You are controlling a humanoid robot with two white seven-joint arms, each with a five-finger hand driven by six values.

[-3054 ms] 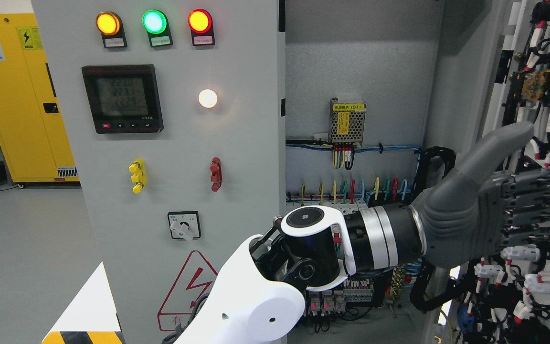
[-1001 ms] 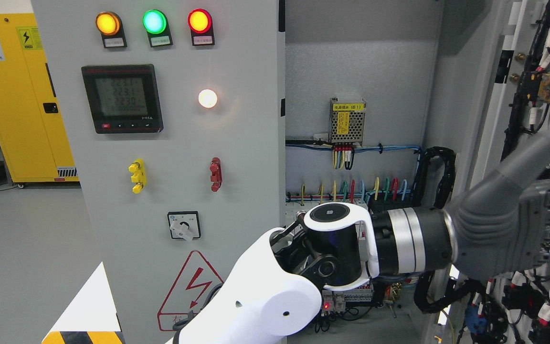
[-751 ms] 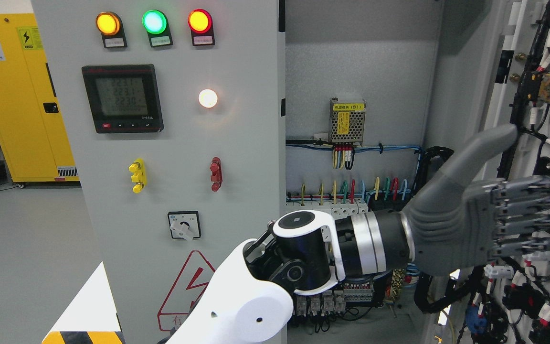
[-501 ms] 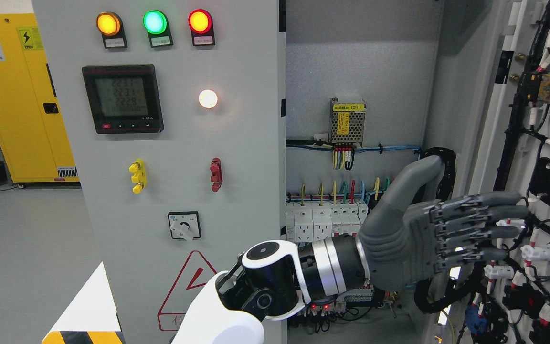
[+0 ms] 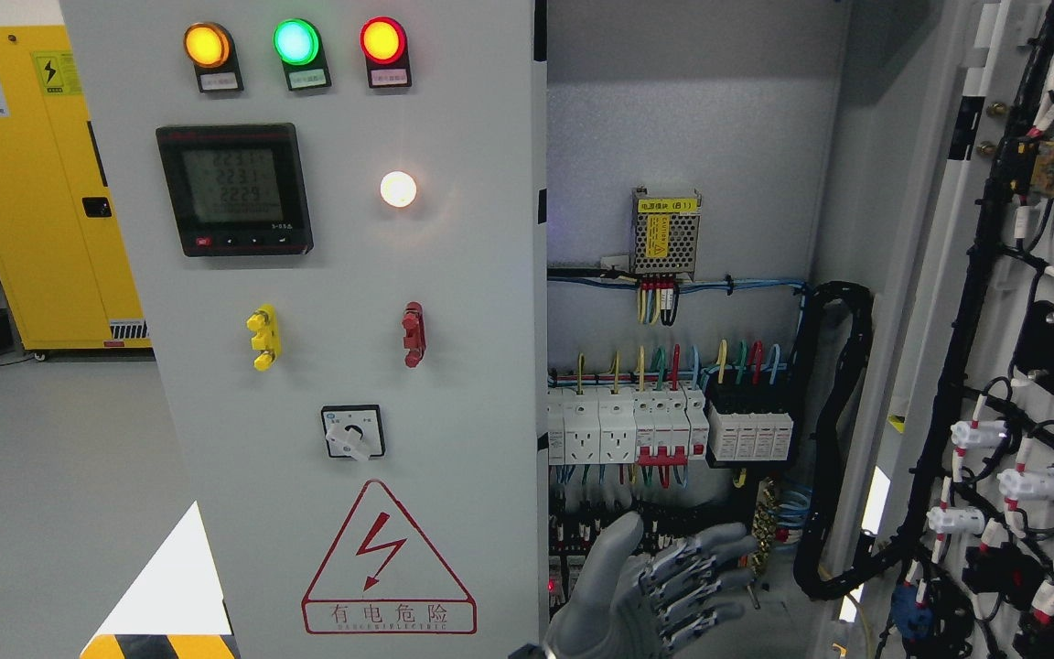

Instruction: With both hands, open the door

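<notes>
The right-hand door [image 5: 994,302] stands swung wide open at the far right, its inner face full of wiring; the left hand [image 5: 646,590] is low at the bottom edge, in front of the open cabinet [image 5: 682,137], fingers [image 5: 705,558] spread apart and holding nothing; the left panel door [image 5: 344,275] is closed.

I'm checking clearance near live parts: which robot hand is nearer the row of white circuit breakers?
Left. The left robot hand, fingers spread, sits just below the circuit breakers at the bottom edge. The right one is not in view.
</notes>
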